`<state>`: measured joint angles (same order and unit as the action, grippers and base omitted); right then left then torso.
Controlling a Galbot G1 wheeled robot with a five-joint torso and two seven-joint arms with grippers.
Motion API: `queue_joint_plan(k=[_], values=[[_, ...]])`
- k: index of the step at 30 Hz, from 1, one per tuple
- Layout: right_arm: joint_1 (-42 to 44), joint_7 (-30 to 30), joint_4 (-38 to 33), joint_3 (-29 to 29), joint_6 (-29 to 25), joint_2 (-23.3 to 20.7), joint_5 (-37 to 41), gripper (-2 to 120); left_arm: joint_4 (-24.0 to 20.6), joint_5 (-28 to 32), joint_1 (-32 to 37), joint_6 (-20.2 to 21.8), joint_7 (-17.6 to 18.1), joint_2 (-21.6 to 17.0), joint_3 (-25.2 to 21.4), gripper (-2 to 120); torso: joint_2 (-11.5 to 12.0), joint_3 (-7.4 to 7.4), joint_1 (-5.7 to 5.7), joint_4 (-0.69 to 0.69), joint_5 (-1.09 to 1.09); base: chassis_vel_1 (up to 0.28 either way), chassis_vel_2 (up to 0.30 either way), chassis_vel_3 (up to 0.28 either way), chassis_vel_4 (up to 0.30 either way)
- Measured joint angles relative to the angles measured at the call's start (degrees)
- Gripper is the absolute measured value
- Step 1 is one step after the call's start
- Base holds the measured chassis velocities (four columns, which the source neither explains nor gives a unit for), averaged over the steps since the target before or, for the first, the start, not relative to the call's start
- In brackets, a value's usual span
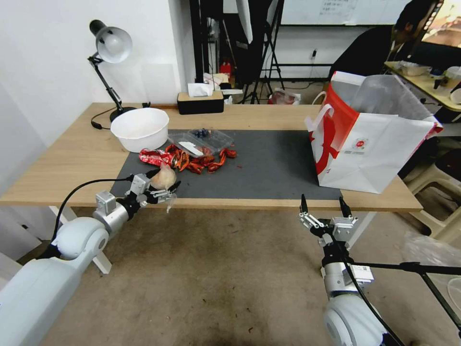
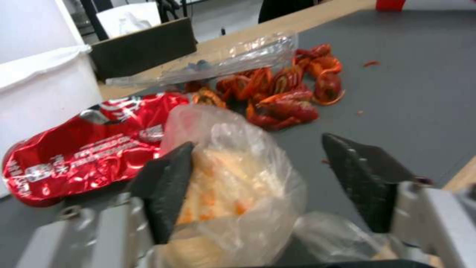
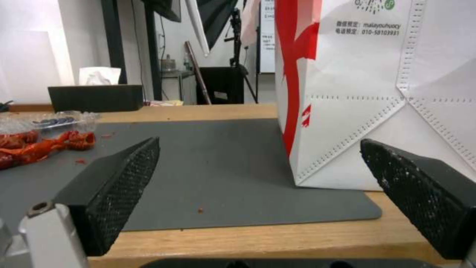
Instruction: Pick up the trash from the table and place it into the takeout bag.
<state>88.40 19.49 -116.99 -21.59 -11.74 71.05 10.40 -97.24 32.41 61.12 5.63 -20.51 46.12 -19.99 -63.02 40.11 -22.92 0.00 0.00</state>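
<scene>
Trash bag (image 2: 233,178) (clear, with a beige lump) looks soft and light; left pincer (image 1: 161,192) stands open around it, near table (image 1: 72,163) edge. Right pincer (image 1: 324,206) open, empty.

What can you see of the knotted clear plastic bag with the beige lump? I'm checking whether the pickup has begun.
The knotted clear plastic bag with the beige lump is thin, crinkled film around a pale beige-orange mass. It sits between the fingers of the left gripper at the near edge of the dark grey mat; one finger presses its side, the other stands apart. A loose film tail hangs below. The crushed red can lies just beyond.
</scene>
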Motion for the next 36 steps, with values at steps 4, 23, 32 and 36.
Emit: queue_joint_plan(k=[4,23,32,36], values=[[0.03,0.04,0.13,0.0,0.01,0.22,-0.18,100,0.96,-0.87,-0.68,0.9,-0.91,-0.53,0.13,59,0.0,0.0,0.0,0.0,0.0,0.0,0.0,0.0,0.0],[0.12,0.45,0.37,0.22,0.02,0.6,-0.77,100,2.78,-3.95,-1.32,1.66,-3.33,-2.18,0.32,17,0.0,-0.01,0.01,0.0,0.0,0.0,0.0,0.0,0.0],[0.13,0.67,0.3,0.2,0.02,0.58,-0.77,100,2.83,-2.35,-2.26,-3.04,-3.35,-2.62,0.36,3,0.0,0.0,0.0,0.01,-0.01,0.0,0.0,0.0,0.0],[0.11,0.72,0.3,0.19,-0.03,0.58,-0.7,100,2.65,4.92,-5.05,-8.25,-4.08,-3.18,2.38,3,0.0,0.0,0.01,0.0,0.0,0.0,0.0,0.0,0.0]])
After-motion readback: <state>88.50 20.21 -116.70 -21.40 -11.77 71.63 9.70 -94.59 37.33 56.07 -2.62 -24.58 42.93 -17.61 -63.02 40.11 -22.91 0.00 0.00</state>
